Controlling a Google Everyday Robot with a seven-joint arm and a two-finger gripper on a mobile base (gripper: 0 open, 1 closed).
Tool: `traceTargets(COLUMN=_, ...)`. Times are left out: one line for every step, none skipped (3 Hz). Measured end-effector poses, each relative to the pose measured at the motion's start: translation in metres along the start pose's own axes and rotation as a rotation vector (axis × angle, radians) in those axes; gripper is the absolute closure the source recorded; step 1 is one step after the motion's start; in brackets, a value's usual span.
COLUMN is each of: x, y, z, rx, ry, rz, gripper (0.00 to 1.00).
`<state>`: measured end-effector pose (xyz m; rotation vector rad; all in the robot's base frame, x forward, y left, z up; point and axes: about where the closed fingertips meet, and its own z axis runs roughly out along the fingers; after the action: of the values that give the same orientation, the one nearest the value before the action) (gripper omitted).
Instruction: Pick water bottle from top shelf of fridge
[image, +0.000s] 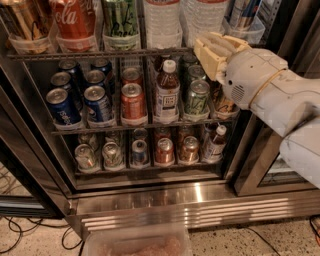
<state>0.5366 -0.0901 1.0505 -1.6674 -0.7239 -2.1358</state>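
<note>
- While hovering at the rail of the dark wire top shelf (100, 54), the cream two-finger gripper (216, 54) overlaps the clear ribbed plastic water bottle (202, 17) (open or closed: cannot tell).
- Just left stands another clear bottle (162, 22).

Floor (280, 240): speckled terrazzo, warmly lit. Black cables (30, 235) loop over it at lower left. Clear plastic tub (137, 242) at the bottom edge (contents pinkish, unclear). Gripper (212, 50): at the top shelf (100, 53) rail, right end.
</note>
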Motion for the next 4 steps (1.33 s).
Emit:
traceTargets(x=0.0051, y=0.0021, z=0.0028, rx=0.005, ry=0.006, rz=-0.043, gripper=0.35)
traceTargets(x=0.0084, y=0.0041, z=0.0044, rx=0.003, ry=0.009, rz=-0.068, gripper=0.3)
traceTargets(x=0.0107, y=0.0052, z=0.007, rx=-0.005, ry=0.01, rz=-0.084, gripper=0.28)
traceTargets(x=0.0125, y=0.0056, z=0.0098, rx=-0.013, ry=0.011, rz=-0.093, gripper=0.28)
